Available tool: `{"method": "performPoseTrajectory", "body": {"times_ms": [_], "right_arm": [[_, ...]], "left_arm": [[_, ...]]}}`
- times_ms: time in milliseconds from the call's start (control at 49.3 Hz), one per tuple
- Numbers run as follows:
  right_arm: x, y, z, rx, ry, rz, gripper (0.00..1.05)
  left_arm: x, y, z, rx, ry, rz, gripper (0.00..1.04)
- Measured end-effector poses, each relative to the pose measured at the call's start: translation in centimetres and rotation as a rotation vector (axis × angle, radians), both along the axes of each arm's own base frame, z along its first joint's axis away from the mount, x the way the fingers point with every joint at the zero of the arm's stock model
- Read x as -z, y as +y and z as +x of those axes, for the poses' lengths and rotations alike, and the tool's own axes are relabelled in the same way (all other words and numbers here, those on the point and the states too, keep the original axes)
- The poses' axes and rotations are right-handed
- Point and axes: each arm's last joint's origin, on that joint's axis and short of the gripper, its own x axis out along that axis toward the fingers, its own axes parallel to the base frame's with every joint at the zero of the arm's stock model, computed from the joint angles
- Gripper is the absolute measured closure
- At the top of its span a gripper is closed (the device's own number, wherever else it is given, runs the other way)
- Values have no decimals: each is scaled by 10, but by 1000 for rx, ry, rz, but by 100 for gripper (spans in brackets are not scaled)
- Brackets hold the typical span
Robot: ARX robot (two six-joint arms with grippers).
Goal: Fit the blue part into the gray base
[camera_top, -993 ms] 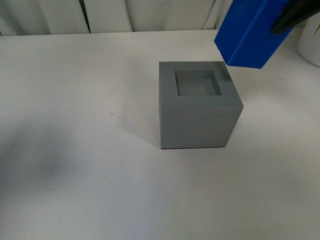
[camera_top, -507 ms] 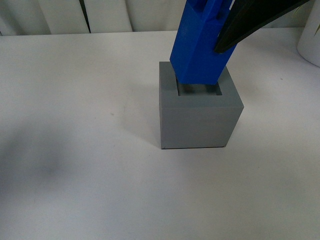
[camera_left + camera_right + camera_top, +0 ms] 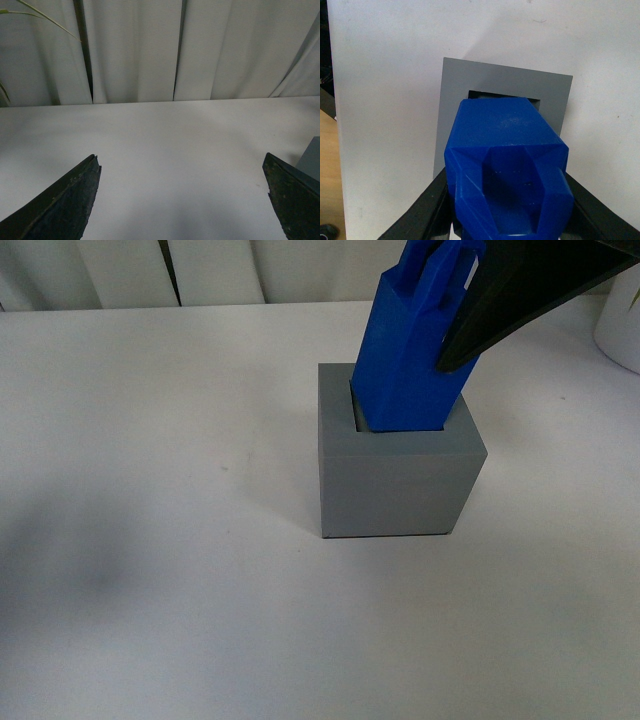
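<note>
The gray base [image 3: 395, 480] stands in the middle of the white table [image 3: 150, 490]. The blue part [image 3: 412, 350] leans to the right, its lower end down in the base's square recess. My right gripper [image 3: 455, 300] is shut on its upper section, coming in from the top right. In the right wrist view the blue part [image 3: 507, 172] fills the space between the black fingers [image 3: 420, 215], with the gray base [image 3: 465, 82] beyond it. My left gripper [image 3: 182, 172] is open over bare table, and a corner of the gray base [image 3: 311, 160] shows beside one finger.
White curtains [image 3: 210, 270] hang behind the table's far edge. A white object [image 3: 622, 325] stands at the far right of the table. A wooden floor strip [image 3: 330, 165] shows past the table edge in the right wrist view.
The blue part has come from above and right of the base, swung over the recess, and now its lower end sits lower inside the recess. The base has not moved.
</note>
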Motion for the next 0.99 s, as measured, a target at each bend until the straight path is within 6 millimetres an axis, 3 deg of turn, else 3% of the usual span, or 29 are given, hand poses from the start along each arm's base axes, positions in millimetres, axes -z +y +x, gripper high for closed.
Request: {"method": "performPoseTrajectory", "body": {"times_ms": [872, 993], "right_arm": [[12, 6, 0, -9, 0, -31, 58], [13, 7, 0, -11, 2, -19, 43]], "left_arm": [[0, 0, 0, 0, 0, 0, 6], [0, 0, 0, 0, 0, 0, 6]]}}
